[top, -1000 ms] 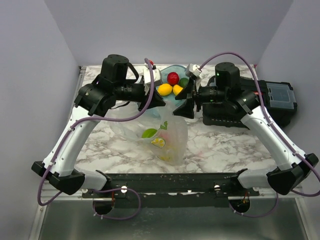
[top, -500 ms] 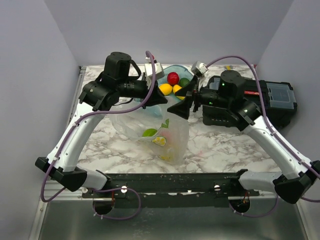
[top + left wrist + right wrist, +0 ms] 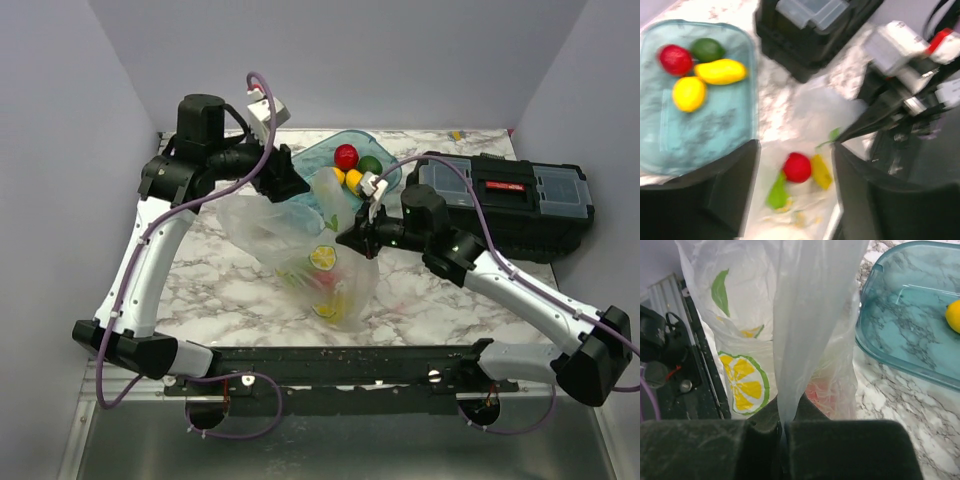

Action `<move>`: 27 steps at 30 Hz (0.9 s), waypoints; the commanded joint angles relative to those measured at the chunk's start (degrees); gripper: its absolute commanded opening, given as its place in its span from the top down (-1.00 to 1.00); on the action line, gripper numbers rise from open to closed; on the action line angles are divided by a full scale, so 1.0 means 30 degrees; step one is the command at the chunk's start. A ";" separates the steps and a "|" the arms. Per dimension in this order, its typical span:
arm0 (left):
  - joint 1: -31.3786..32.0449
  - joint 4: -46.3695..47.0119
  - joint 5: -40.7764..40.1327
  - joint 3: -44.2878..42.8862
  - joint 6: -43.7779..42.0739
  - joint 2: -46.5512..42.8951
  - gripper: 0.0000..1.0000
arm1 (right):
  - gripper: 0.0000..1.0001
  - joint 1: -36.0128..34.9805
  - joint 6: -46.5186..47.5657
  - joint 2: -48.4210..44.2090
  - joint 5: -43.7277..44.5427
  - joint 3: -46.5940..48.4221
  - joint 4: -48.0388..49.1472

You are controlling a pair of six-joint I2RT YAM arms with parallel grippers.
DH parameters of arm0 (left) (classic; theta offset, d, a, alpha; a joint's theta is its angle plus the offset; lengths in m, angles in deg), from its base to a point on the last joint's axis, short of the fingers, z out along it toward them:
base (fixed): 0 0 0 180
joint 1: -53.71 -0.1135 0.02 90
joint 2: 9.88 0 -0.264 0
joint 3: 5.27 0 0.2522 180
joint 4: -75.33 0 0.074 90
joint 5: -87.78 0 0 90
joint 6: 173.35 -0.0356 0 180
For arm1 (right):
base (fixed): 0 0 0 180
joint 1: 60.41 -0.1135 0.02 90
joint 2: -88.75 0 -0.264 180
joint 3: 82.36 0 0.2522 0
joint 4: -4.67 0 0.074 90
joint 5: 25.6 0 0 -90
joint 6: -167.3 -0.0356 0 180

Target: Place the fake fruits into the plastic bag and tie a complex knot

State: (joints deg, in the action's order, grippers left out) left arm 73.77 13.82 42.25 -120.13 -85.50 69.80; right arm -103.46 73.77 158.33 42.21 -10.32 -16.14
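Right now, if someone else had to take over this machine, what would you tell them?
Left gripper: jaws wide apart over the plastic bag's mouth; whether film touches them is unclear.
Right gripper: shut on a fold of the bag's film.
In the bag: a red fruit and a yellow fruit.
In the teal tub: four loose fruits, one red, one green, two yellow.
Done: some fruits bagged.
Left: bag those four, then tie the knot; none shows yet.
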 commanded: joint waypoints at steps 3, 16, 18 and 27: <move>-0.1681 -0.2354 -0.4788 0.2941 -0.3919 -0.0460 -0.97 | 0.99 0.0162 0.3048 -0.1100 -0.1227 -0.0647 -0.0053; -0.3574 -0.4452 -0.6184 1.1386 -0.6462 -0.5631 1.00 | 0.99 0.4183 0.5149 0.1012 -0.3733 0.0843 0.0873; -0.3579 -0.4322 -0.5163 1.2531 -0.6551 -0.7637 1.00 | 0.99 0.4257 0.5247 0.1896 -0.4073 0.1048 0.0946; -0.3579 -0.3995 -0.2756 1.1867 -0.6730 -0.9383 -0.71 | 0.99 0.4271 0.6526 0.4633 -1.0560 0.1608 0.1336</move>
State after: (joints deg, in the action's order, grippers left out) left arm 63.43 0.36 29.81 -78.99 -104.97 39.14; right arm -90.82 88.40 171.73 22.54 -8.22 -11.82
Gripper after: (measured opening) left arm 0.489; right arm 0.008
